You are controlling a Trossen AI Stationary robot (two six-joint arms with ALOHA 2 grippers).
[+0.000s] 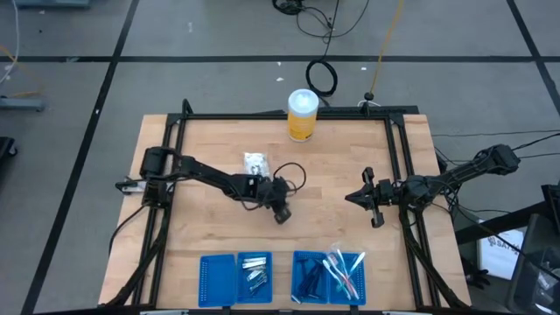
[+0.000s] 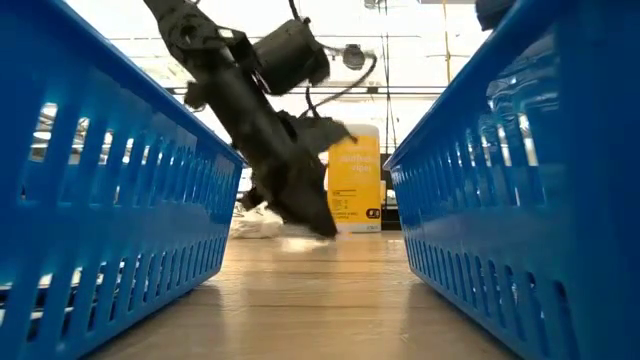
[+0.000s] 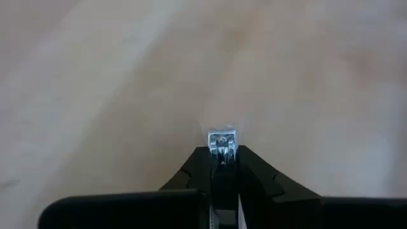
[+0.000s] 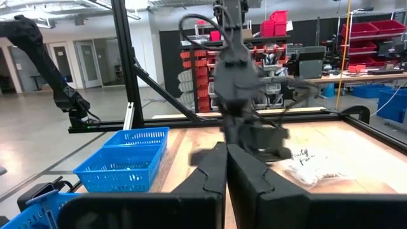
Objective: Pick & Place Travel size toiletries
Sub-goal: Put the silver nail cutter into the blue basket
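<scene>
Left pincer (image 3: 222, 156) grips a silvery nail clipper.

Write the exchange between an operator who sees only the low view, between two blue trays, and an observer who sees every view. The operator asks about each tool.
Operator: Does the left tool hold anything?
Observer: Yes. Its wrist view shows the left tool shut on a small silver item.
Operator: Where is the right tool? I can't see it.
Observer: From above, the right tool waits over the table's right side, clear of the white packets.
</scene>
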